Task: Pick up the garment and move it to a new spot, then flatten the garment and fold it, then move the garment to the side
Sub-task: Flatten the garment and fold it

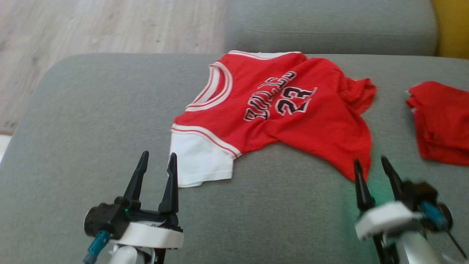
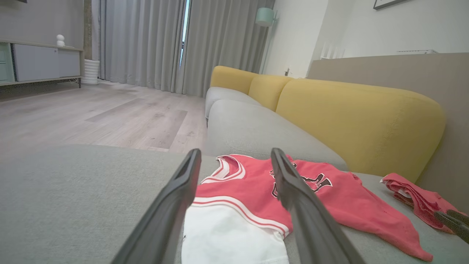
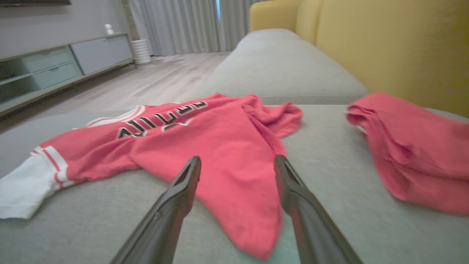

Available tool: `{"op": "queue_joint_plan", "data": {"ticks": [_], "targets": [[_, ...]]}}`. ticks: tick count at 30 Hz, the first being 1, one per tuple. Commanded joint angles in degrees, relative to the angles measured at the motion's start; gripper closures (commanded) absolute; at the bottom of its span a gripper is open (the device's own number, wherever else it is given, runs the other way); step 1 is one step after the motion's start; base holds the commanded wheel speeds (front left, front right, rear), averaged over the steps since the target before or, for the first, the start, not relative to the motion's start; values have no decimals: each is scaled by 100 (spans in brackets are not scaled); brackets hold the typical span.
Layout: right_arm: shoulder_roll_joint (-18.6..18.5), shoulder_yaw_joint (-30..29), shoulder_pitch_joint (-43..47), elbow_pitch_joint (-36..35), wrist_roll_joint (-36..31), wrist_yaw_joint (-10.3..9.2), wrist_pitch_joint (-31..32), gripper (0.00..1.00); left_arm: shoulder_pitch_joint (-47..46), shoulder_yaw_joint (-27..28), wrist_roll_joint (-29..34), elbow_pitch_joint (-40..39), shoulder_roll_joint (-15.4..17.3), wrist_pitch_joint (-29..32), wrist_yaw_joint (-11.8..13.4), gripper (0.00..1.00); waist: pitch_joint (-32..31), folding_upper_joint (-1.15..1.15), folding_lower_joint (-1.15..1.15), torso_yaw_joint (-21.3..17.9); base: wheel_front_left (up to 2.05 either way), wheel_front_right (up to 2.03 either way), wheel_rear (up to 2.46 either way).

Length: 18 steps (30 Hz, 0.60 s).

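Red jersey (image 1: 278, 110) lies rumpled on our grey sofa cushion (image 1: 91, 121). Left gripper (image 1: 159, 154) by its white sleeve (image 1: 199, 161), right gripper (image 1: 369, 160) by the hem corner (image 1: 350, 167), both wide open, empty. Flattening's up, we reckon: pinch those corners, pull apart.

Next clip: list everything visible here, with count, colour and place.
red basketball jersey with white sleeve: one, red and white, lying rumpled mid-seat
crumpled red cloth: one, red, on the seat to the jersey's right, apart from it
grey fabric sofa seat: one, grey, under both
yellow sofa back cushions: three, yellow, behind the seat
pale wooden floor: one, light brown, beside the sofa
grey curtains: grey, far wall
left claw: one, dark, open, by the white sleeve
right claw: one, dark, open, at the jersey's hem
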Motion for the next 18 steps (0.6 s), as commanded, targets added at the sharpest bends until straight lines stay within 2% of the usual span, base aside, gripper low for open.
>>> {"op": "queue_joint_plan", "data": {"ticks": [1, 8, 13, 18], "targets": [[80, -39, 105, -425, -49, -5, -65, 0, -119, 193, 49, -157, 17, -29, 26, 0, -61, 0, 1, -155, 0, 0, 0], [86, -165, 784, -1165, 366, -5, -66, 0, -118, 318, 29, -61, 17, -29, 14, 0, 17, 0, 1, -401, 0, 0, 0], [86, -116, 749, -1318, 421, -5, -66, 0, -150, 348, 72, 63, 17, -29, 13, 0, 54, 0, 1, -498, 0, 0, 0], [87, -121, 733, -1405, 459, -5, -66, 0, -217, 343, 150, 549, 17, -29, 164, 0, 89, 0, 1, -556, 0, 0, 0]]}}
